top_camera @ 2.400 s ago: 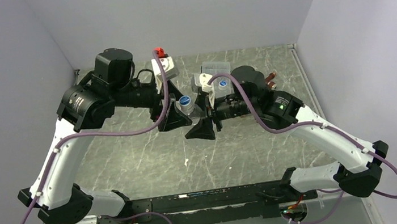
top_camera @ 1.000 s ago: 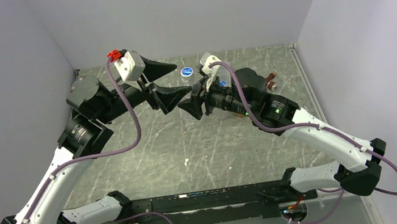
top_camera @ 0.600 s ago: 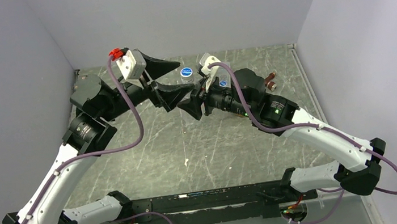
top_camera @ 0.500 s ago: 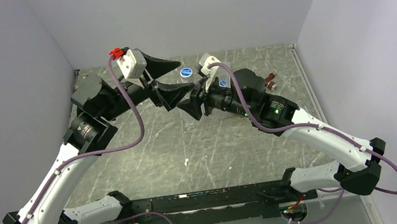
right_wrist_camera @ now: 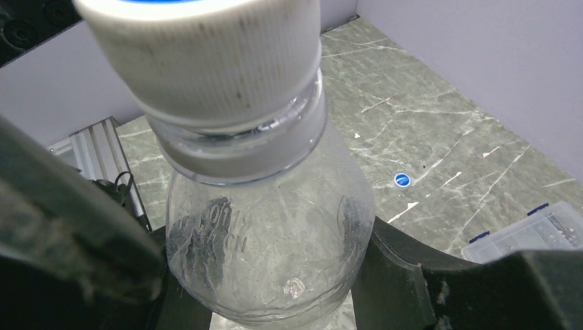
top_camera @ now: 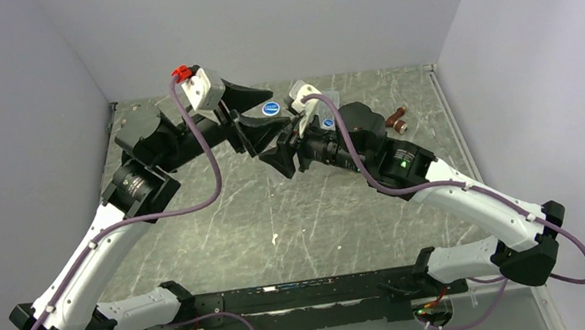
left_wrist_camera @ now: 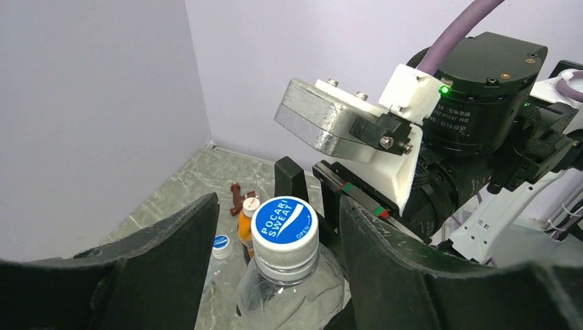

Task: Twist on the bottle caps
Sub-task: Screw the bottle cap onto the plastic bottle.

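Since a second ago we are watching the left gripper (top_camera: 259, 115) slide in from the left. It was standing off beside the bottle and is now straddling its top, with the jaws narrowing.

Starting nearest us, the green marbled table (top_camera: 280, 225) is lying between the two arms. A loose blue cap (right_wrist_camera: 402, 180) is resting flat on it, well apart from everything else. A flat clear box (right_wrist_camera: 529, 230) is sitting off to one side in the right wrist view.

Moving up to the middle, the right gripper (top_camera: 285, 147) is pinching the clear bottle (right_wrist_camera: 268, 234) by its body. Its fingers (right_wrist_camera: 75, 234) are pressing in from both sides and holding the bottle upright.

On the bottle's neck we are seeing the cap (left_wrist_camera: 284, 225), white and ribbed with a blue printed top. How tightly it is seated we cannot tell.

The left fingers (left_wrist_camera: 165, 254) are standing spread on either side of that cap. A sliver of gap is showing on each side, so they are not gripping it.

Farther back, an orange bottle (left_wrist_camera: 245, 230) with a pale cap is standing on the table. A second clear bottle (left_wrist_camera: 220, 246) with a blue cap is just beside it. Beyond them, near the far wall, a small brown piece (left_wrist_camera: 237, 192) is lying, too small for us to make out.
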Tool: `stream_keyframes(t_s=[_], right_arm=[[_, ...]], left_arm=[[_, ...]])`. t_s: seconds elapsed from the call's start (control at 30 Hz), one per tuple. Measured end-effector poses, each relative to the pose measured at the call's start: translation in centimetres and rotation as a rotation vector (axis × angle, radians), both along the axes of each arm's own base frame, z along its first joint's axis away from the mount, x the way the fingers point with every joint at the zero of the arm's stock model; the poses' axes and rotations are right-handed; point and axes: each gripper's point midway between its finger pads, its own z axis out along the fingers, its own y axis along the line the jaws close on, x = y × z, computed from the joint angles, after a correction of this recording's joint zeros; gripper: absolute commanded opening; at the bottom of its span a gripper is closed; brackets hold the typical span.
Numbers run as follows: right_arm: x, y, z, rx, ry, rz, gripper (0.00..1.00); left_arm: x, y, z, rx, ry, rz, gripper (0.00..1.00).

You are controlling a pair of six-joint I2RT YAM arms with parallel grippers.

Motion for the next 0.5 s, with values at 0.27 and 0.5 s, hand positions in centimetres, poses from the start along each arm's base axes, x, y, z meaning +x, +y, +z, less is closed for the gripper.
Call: stream_keyframes(t_s=[0.27, 0.5], right_arm=[[0.07, 0.13, -0.20, -0.005, 0.003, 0.000, 0.43], [0.07, 0.14, -0.23, -0.006, 0.003, 0.000, 0.42]], left_arm=[[-0.03, -0.01, 0.01, -0.003, 0.006, -0.001, 0.58], [-0.10, -0.08, -0.01, -0.004, 0.013, -0.007, 0.38]])
